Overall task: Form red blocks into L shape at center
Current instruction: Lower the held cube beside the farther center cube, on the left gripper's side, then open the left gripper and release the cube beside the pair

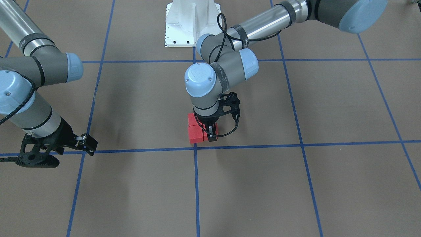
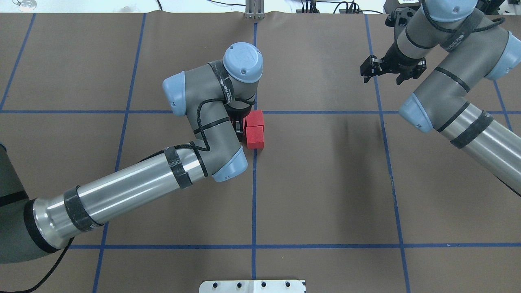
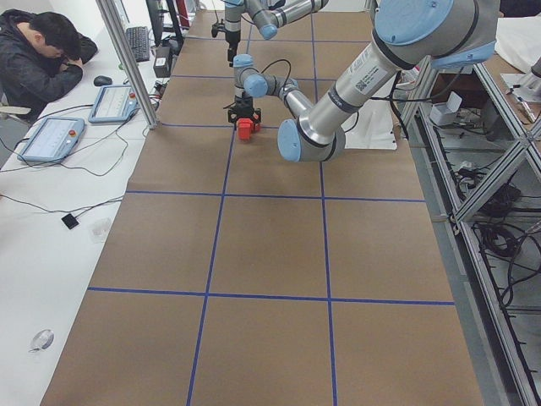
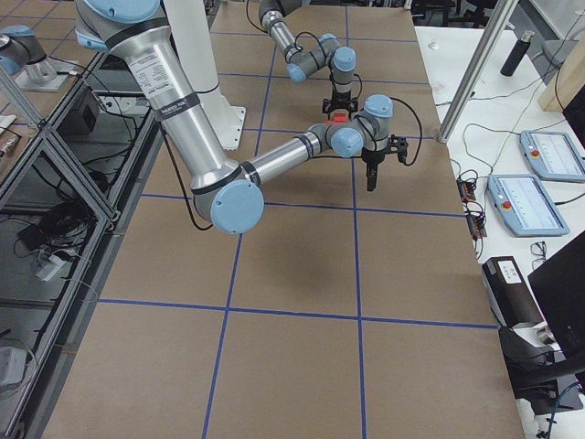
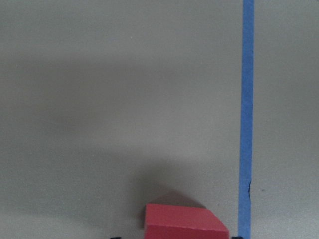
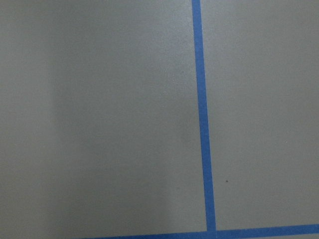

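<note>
Brown gridded surface (image 1: 296,184), blue tape lines. Red blocks (image 1: 196,133) sit just robot-side of the center crossing (image 1: 195,147). Two touch in a row along the line running from it; the third block (image 5: 184,222) lies beside the nearer one. Left gripper (image 1: 210,133) straddles that third block; loose, not clamped. Right gripper (image 2: 381,74) hangs well away from the crossing, fingers spread.

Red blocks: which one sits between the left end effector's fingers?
The block forming the L's foot, on the robot's left; the other two stand uncovered in a column beside it.
</note>
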